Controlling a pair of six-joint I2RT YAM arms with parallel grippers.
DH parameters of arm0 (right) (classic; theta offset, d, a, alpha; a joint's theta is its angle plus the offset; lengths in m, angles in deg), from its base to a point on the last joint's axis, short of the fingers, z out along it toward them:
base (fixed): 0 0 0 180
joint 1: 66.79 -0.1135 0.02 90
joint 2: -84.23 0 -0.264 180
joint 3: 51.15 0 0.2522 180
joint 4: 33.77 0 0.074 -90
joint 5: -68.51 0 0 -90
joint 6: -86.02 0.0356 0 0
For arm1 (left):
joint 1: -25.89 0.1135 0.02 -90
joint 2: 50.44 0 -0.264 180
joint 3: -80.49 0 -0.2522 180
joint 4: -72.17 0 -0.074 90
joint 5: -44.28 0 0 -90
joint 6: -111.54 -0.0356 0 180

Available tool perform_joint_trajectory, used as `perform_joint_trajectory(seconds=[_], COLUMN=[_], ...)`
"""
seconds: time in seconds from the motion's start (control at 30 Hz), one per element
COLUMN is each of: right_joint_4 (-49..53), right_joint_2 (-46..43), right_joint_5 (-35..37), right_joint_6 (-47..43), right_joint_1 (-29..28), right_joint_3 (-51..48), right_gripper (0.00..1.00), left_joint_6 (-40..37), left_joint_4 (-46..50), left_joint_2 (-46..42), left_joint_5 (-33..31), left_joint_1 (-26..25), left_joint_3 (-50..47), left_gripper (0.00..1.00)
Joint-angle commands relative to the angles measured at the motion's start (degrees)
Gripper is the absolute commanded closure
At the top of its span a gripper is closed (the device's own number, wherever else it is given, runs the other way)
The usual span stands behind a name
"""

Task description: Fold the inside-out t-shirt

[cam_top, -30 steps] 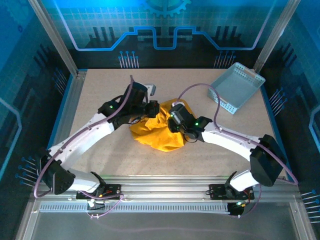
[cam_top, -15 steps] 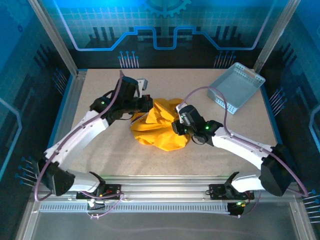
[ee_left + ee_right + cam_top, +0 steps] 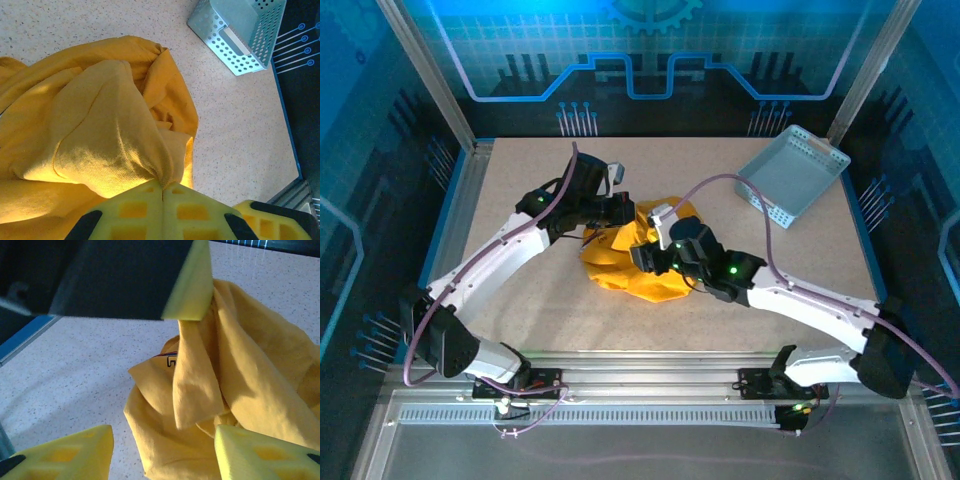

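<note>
The inside-out t-shirt (image 3: 610, 268) is a crumpled mustard-yellow heap in the middle of the table. My left gripper (image 3: 626, 213) is over the back middle part of the heap, shut on a pinched fold of the cloth (image 3: 162, 175), which rises to its fingers. In the right wrist view that same fold hangs from the left gripper (image 3: 189, 315), and a small dark edge of print (image 3: 171, 360) shows on the t-shirt (image 3: 240, 370). My right gripper (image 3: 642, 258) hovers over the heap's middle. Its fingers (image 3: 70, 452) stand apart, open, with cloth below them and nothing gripped.
A pale blue-grey perforated basket (image 3: 792, 172) lies tilted at the back right of the table (image 3: 520, 170); it also appears in the left wrist view as the basket (image 3: 240, 30). Metal frame rails run along the table's edges.
The right gripper has opened, let go of the cloth and swung left over the heap. The left gripper kept its hold and shifted slightly right.
</note>
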Motion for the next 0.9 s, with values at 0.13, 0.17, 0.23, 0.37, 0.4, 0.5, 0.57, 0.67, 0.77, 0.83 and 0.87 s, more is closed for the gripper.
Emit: perform_joint_trajectory(seconds=[0.13,0.17,0.23,0.37,0.4,0.5,0.57,0.67,0.77,0.83,0.87], right_joint_4=[-0.5,-0.3,0.1,1.4,1.7,2.8,5.4,11.1,16.4,19.5,21.7], right_joint_2=[6.1,6.9,8.2,9.8,9.8,8.5,6.6,2.7,-1.1,-2.6,-3.0], right_joint_5=[-0.1,-0.3,-0.2,0.6,0.7,0.2,-0.8,-2.3,-1.9,-0.9,0.3], right_joint_6=[-1.2,-1.2,-1.3,-1.6,-1.7,-1.5,-0.3,3.5,9.5,13.4,15.5], right_joint_1=[3.1,3.3,3.3,3.5,3.4,3.5,3.0,1.8,1.2,1.3,1.4], right_joint_3=[5.7,6.1,6.9,8.3,8.4,8.3,8.9,10.8,12.5,13.8,15.0], right_gripper=[0.43,0.43,0.46,0.63,0.69,0.92,1.0,1.0,1.0,1.0,1.0], left_joint_6=[0.9,1.0,1.0,0.7,0.6,0.1,-0.8,-3.5,-5.6,-5.8,-5.6], left_joint_4=[-1.0,-1.0,-1.0,-0.7,-0.7,-0.6,-0.1,0.3,-0.2,-0.6,-1.4], left_joint_2=[-2.0,-2.0,-2.1,-2.2,-2.1,-1.8,-1.0,1.0,2.8,2.4,1.4], left_joint_5=[2.1,2.1,2.5,2.3,2.2,1.6,0.4,-2.6,-4.9,-6.3,-7.9], left_joint_1=[0.4,0.4,0.4,0.3,0.4,0.3,0.4,0.4,0.4,0.4,0.3], left_joint_3=[0.6,0.6,0.7,0.8,0.9,1.2,2.0,3.7,5.1,5.1,3.9], left_gripper=[1.0,1.0,1.0,1.0,1.0,1.0,1.0,1.0,0.94,0.83,0.74])
